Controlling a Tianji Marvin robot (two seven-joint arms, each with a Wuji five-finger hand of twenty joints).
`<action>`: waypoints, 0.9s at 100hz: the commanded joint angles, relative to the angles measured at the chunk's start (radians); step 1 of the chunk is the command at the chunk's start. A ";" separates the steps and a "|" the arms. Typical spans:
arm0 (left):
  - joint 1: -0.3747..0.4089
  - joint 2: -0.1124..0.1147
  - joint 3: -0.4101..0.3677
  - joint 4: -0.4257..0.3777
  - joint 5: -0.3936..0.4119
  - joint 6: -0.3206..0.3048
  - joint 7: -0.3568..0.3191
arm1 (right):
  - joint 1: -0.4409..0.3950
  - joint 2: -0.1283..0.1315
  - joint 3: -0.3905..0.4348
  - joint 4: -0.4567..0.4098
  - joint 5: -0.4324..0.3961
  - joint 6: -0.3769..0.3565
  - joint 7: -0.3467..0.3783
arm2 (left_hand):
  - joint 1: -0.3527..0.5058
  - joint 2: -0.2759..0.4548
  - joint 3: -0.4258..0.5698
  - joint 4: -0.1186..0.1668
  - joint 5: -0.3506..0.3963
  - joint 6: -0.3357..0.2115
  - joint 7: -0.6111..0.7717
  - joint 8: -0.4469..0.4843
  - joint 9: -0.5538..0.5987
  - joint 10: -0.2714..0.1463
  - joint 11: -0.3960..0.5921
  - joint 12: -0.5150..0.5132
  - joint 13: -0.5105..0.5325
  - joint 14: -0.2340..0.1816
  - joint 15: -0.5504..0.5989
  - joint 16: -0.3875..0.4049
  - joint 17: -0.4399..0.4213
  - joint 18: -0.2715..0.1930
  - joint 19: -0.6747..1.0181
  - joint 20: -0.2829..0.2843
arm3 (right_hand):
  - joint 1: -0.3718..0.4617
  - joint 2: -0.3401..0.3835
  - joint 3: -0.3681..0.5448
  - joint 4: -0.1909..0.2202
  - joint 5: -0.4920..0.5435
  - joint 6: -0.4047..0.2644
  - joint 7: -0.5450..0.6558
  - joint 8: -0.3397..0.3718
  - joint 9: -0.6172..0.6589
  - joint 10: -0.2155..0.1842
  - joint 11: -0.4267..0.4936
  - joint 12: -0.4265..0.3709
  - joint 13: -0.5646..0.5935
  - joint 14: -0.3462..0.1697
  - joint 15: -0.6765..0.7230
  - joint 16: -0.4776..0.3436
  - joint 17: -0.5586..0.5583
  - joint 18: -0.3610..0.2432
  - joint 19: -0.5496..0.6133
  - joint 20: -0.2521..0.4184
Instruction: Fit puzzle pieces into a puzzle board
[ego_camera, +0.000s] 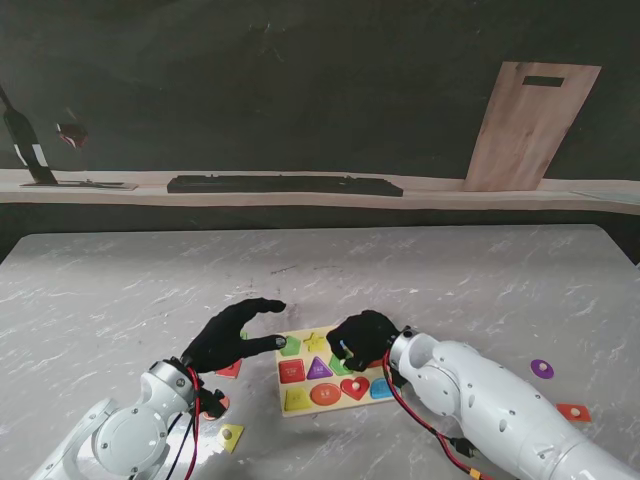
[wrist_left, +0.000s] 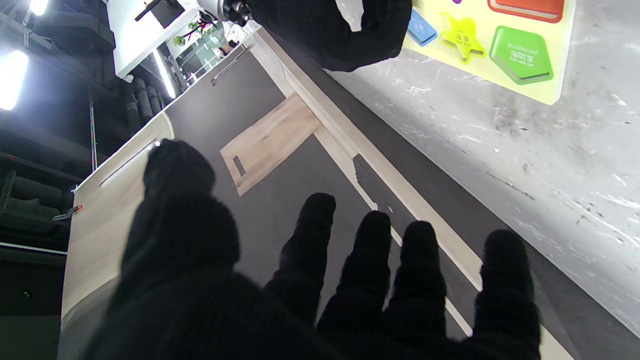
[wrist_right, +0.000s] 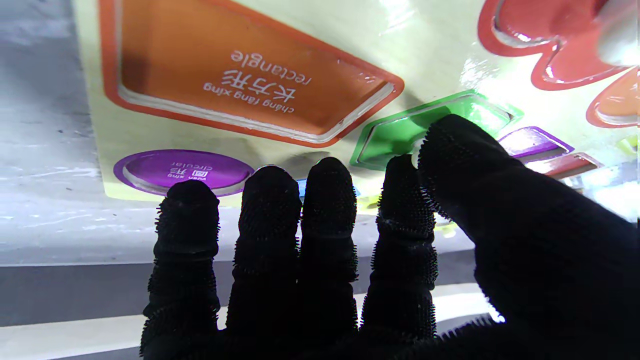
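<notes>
From the stand's view, the pale yellow wooden puzzle board (ego_camera: 335, 378) lies flat on the grey marble desk (ego_camera: 420, 280), close to the robot. Most of its recesses are empty, with coloured bottoms: a green pentagon (ego_camera: 290, 347), a red square (ego_camera: 291, 371), a purple triangle (ego_camera: 319, 368) and an orange oval (ego_camera: 325, 394); a red heart (ego_camera: 354, 387) piece sits in its recess. The left hand (ego_camera: 232, 335), in a black glove, hovers at the left edge of the board with its fingers spread wide and nothing in them; one fingertip reaches toward the green pentagon. The right hand (ego_camera: 362, 338), also gloved, rests over the far right part of the board with its fingers curled down. Loose pieces lie around the board: a purple round piece (ego_camera: 541, 369) and an orange flat piece (ego_camera: 573, 411) well to the right of it, a yellow piece (ego_camera: 230, 436) and a red piece (ego_camera: 229, 370) to the left of it.

In the left wrist view, the left hand (wrist_left: 320, 280) is open, fingers apart. The corner of the board (wrist_left: 547, 92) shows with the green pentagon (wrist_left: 521, 54) and a yellow star (wrist_left: 462, 41).

In the right wrist view, the right hand (wrist_right: 350, 250) keeps four fingers side by side and the thumb (wrist_right: 465, 155) presses on a green piece (wrist_right: 400, 135) at its recess in the board (wrist_right: 430, 45), beside an orange rectangle recess (wrist_right: 240, 75) and a purple circle recess (wrist_right: 182, 170). I cannot tell if the fingers grip this piece.
</notes>
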 joint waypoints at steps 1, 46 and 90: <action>0.003 -0.002 0.001 -0.002 -0.005 -0.001 0.001 | -0.015 0.003 -0.001 -0.009 -0.014 0.011 0.009 | -0.001 0.029 -0.014 0.029 0.011 -0.033 -0.023 -0.002 0.010 -0.017 -0.018 -0.003 -0.009 -0.022 -0.012 -0.008 -0.007 -0.110 -0.007 0.017 | -0.012 0.061 -0.048 0.018 0.048 -0.013 0.047 0.004 0.019 0.035 0.030 0.053 0.008 0.021 0.041 0.006 -0.011 0.033 0.041 0.026; 0.001 -0.002 0.003 -0.002 -0.009 0.006 -0.003 | -0.029 0.011 -0.005 -0.030 -0.080 0.076 -0.026 | 0.000 0.032 -0.015 0.028 0.013 -0.033 -0.022 -0.002 0.011 -0.019 -0.018 -0.004 -0.009 -0.023 -0.013 -0.008 -0.007 -0.110 -0.007 0.017 | -0.256 0.246 -0.320 0.124 0.146 0.047 -0.064 0.281 0.035 0.037 0.021 0.102 0.008 0.043 0.047 0.003 -0.022 0.054 0.054 0.026; -0.003 -0.002 0.005 -0.001 -0.015 0.015 -0.006 | -0.058 0.013 0.040 -0.065 -0.103 0.094 -0.043 | 0.005 0.033 -0.015 0.028 0.021 -0.033 -0.022 -0.001 0.012 -0.015 -0.019 -0.004 -0.007 -0.019 -0.012 -0.008 -0.008 -0.109 -0.007 0.017 | -0.293 0.338 -0.445 0.130 0.123 0.066 -0.091 0.319 0.007 0.049 0.012 0.101 -0.020 0.052 0.037 0.003 -0.050 0.054 0.048 0.028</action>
